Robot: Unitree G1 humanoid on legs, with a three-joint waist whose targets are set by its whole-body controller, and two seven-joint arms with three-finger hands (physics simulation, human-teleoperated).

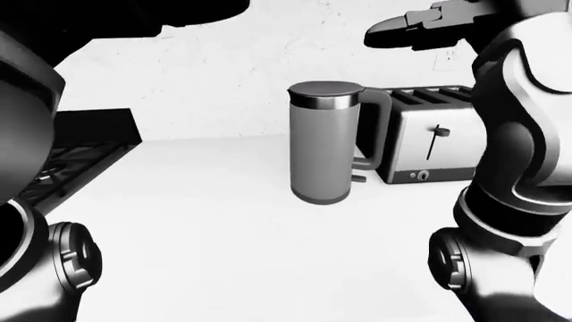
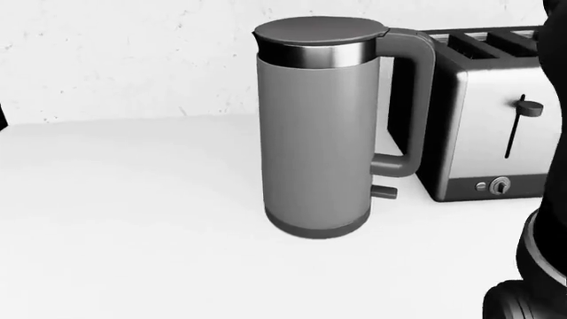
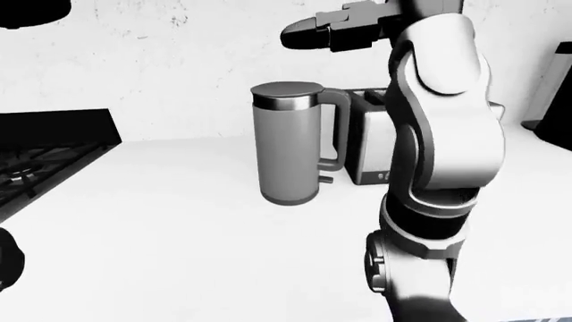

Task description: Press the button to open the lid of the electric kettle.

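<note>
**Right hand raised above the kettle, lid shut**

We see the electric kettle [image 2: 317, 126] standing upright on the white counter [image 2: 133, 219], its flat lid [image 2: 319, 30] closed on the metal band at the top. Its handle [image 2: 409, 100] faces the right of the head view, with a small switch tab [image 2: 383, 192] jutting out near the base. Just beside the handle stands a toaster [image 2: 492, 113], its lever [image 2: 528, 107] and knob [image 2: 500, 186] turned towards us.

In the right-eye view, our right hand [image 3: 335, 30] hangs above the kettle, well apart from the lid, its fingers [image 3: 304, 35] stretched out together towards the view's left, clamped on nothing. Our left hand does not show clearly; only the dark arm [image 1: 27, 87] fills the left of the left-eye view, so we cannot tell how its fingers stand. A stove [image 3: 45, 157] lies at the counter's left end.
</note>
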